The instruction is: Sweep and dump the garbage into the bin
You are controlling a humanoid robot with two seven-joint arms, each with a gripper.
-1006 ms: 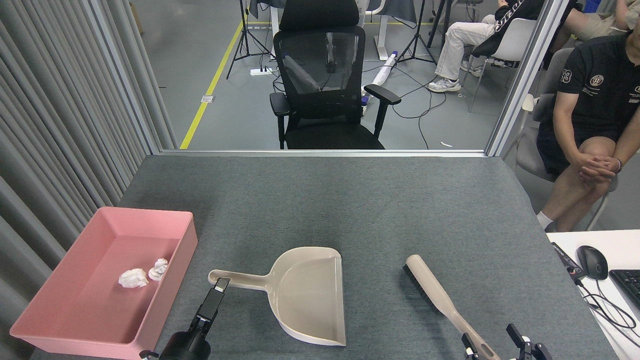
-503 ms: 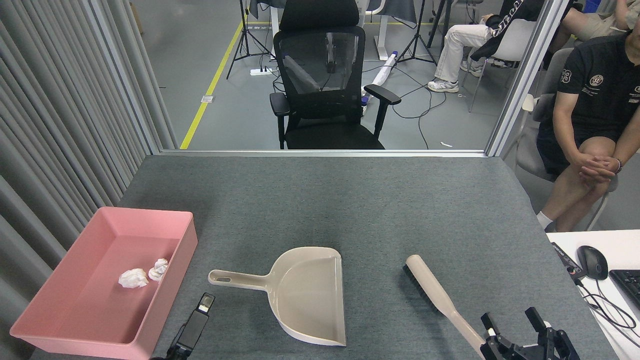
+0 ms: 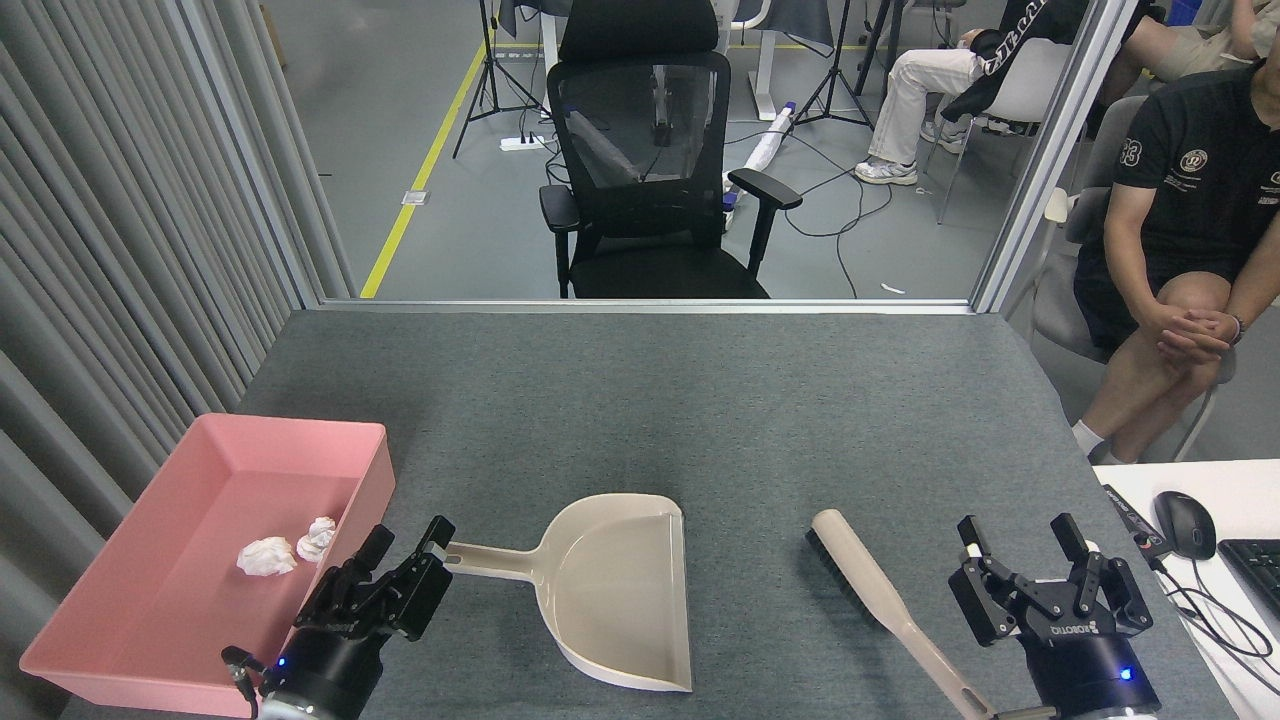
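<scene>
Left gripper (image 3: 407, 542) fingers spread, well above dustpan (image 3: 610, 590) handle

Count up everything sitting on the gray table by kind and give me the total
Tissue wads: 2, one and another, both inside the bin
Pink bin: 1
Beige dustpan: 1
Brush: 1
Total: 5
</scene>
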